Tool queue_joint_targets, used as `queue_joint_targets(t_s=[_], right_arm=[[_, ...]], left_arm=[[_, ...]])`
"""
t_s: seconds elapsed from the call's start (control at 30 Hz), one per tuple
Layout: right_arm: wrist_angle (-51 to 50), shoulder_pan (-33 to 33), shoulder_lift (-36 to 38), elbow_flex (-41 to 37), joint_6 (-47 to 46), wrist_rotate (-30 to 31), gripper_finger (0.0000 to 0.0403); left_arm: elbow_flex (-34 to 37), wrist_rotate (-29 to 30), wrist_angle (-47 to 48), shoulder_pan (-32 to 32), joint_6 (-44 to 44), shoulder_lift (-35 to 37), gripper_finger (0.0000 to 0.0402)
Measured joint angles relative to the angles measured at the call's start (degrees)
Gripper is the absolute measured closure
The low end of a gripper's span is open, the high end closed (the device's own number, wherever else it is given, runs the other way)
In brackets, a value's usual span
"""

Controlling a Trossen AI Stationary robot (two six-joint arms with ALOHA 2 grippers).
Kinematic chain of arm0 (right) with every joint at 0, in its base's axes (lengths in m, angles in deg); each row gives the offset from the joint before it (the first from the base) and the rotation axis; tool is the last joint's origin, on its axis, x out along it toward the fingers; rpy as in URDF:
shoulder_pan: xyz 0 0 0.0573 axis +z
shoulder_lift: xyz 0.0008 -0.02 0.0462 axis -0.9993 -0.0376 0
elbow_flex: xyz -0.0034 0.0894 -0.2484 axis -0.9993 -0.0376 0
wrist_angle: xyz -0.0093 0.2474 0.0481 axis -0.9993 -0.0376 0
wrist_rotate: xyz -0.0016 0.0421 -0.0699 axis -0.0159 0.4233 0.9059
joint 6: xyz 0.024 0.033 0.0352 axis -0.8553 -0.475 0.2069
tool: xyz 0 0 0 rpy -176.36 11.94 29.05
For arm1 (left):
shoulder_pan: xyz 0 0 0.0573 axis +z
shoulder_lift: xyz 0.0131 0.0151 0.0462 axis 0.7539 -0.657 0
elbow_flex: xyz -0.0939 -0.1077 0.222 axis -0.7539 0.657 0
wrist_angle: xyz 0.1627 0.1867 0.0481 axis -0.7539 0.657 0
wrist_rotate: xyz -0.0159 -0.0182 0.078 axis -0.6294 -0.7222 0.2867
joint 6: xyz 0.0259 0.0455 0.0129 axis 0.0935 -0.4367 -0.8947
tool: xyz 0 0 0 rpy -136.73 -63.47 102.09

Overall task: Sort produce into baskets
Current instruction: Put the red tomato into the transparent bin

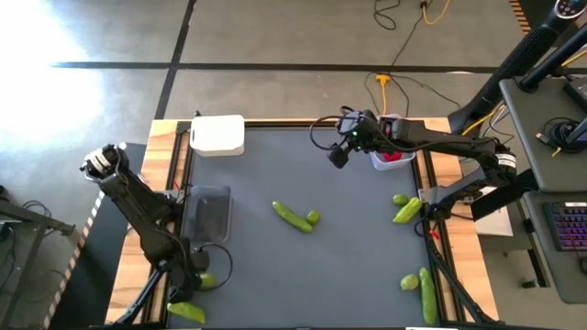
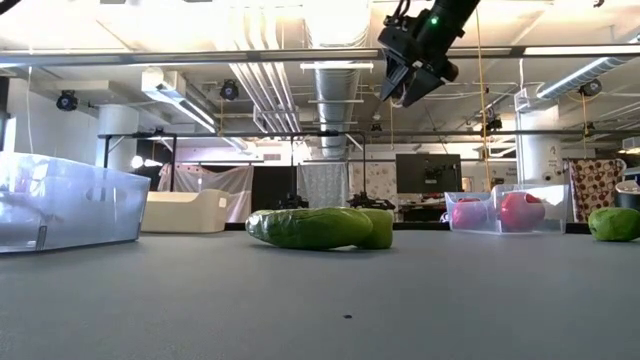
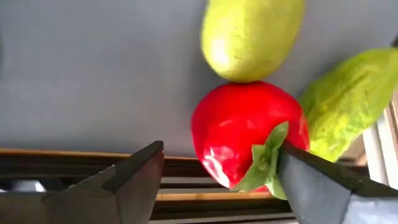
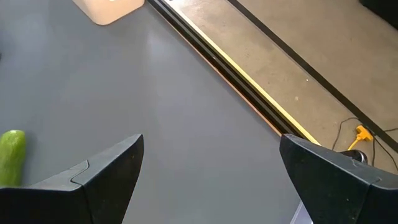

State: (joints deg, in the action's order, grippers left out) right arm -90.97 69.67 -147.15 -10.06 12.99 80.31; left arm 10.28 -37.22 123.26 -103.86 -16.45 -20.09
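Note:
My left gripper [image 3: 217,180] is open at the table's near left corner [image 1: 195,275]. Its fingers stand on either side of a round red piece with a green top [image 3: 245,134]. A yellow-green ball [image 3: 252,37] and a green pod [image 3: 348,102] lie beside the red piece. My right gripper [image 4: 211,162] is open and empty. It hangs high over the far middle of the table [image 1: 339,151], near a small see-through tub of red pieces [image 1: 392,156]. A white tub [image 1: 218,135] stands far left and a clear tub [image 1: 206,213] at the left. I cannot make out a dark grey tray. My left gripper has one finger [image 3: 323,180] right beside the red piece's green top [image 3: 267,155]. I cannot tell whether it touches. The red piece lies on the mat.
A pod [image 1: 292,216] and a ball [image 1: 314,217] lie mid-table. Further pods and balls lie at the right edge [image 1: 407,211] and near right [image 1: 427,293]. Another pod [image 1: 186,312] lies at the near left. Black rails frame the mat.

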Motion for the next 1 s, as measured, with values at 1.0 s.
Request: queue_joint_targets(t_s=[1.0], right_arm=[[-0.1,-1.7,-0.1,-0.6,0.0,0.0,0.0035]], left_arm=[[-1.3,-3.8,-5.9,-0.5,13.9,-9.2,0.0041]])
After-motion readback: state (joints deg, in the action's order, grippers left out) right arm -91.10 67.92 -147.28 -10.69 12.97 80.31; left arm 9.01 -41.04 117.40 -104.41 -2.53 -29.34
